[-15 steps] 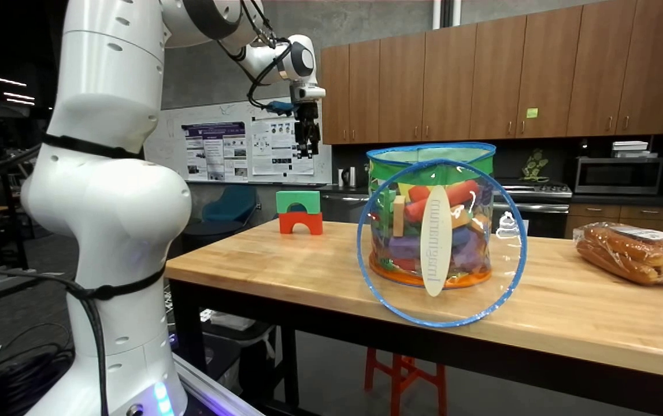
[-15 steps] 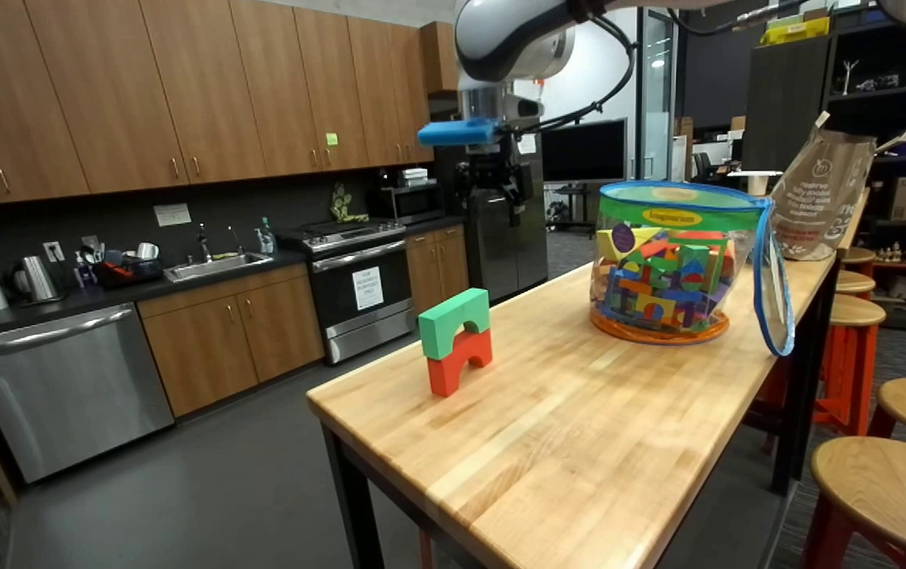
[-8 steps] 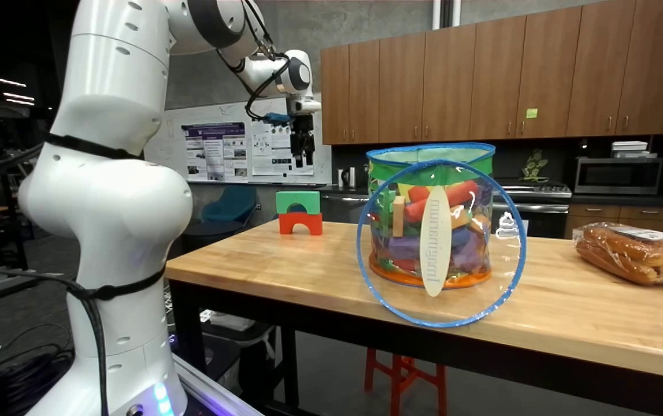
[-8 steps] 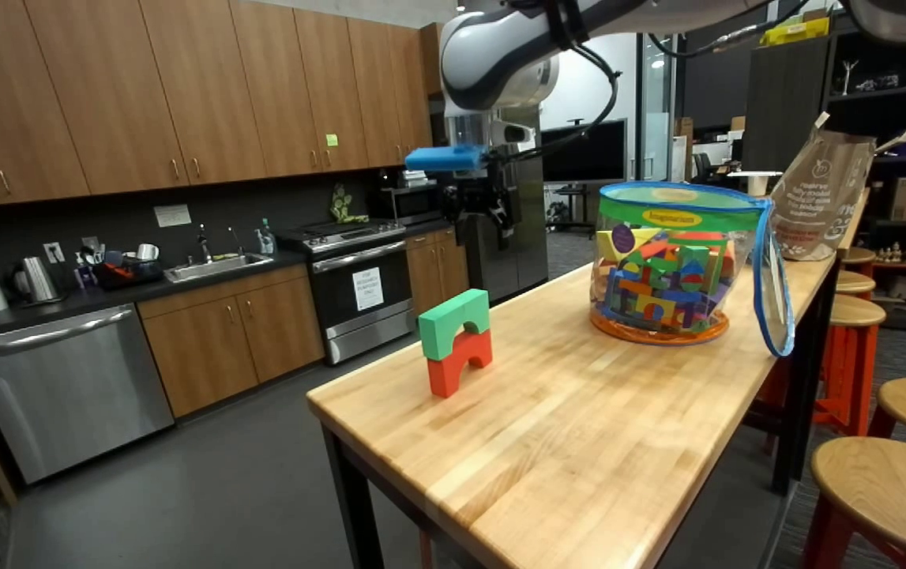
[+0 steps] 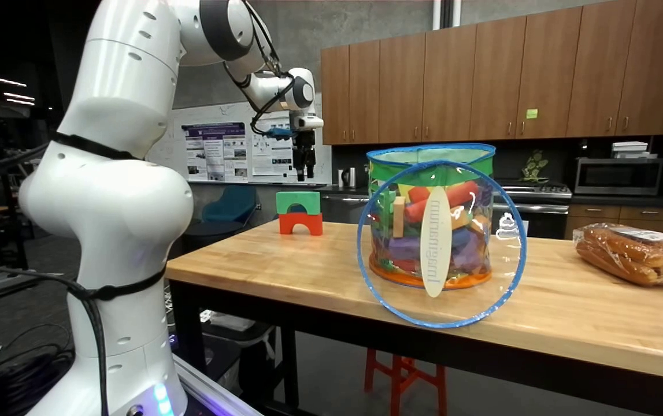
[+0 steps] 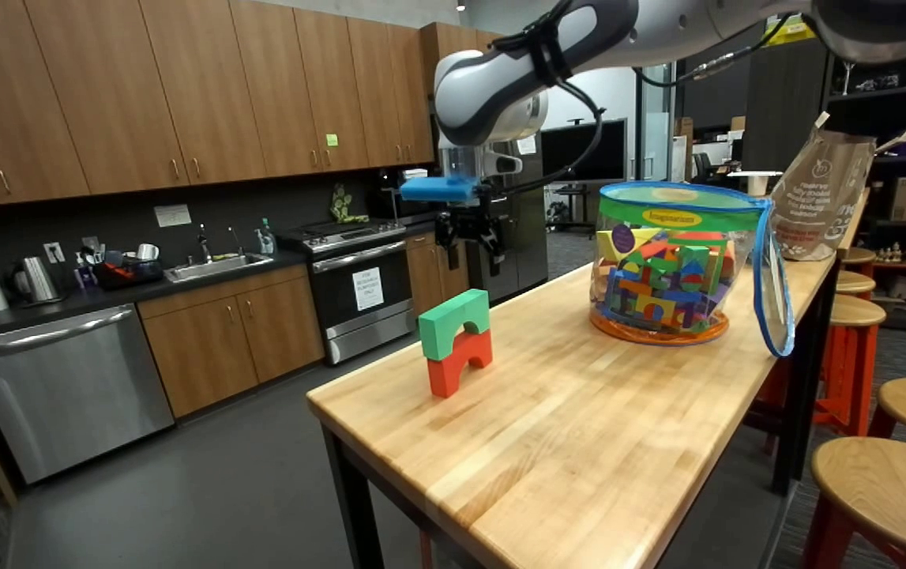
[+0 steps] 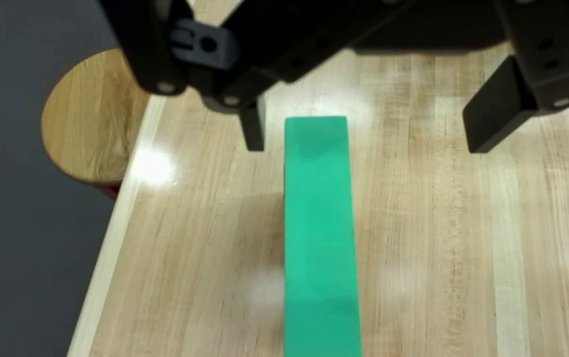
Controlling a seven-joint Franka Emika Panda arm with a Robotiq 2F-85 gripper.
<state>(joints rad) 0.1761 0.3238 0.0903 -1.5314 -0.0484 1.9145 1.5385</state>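
Gripper hangs, jaws spread wide and nothing in hold, above the red block.
On top of the red block sits the green block, both arches facing down, and beneath the red block lies the surface. The gripper is over these two in both exterior views, touching neither; the wrist view has one end of the green block showing between the pads, nearer to one than the other. Well apart from the red block, on the surface, stands a clear tub full of coloured blocks, its lid hanging down. Judging by how things lie, the gripper is roughly lined up with this pair, while a grip on either block is not yet made.
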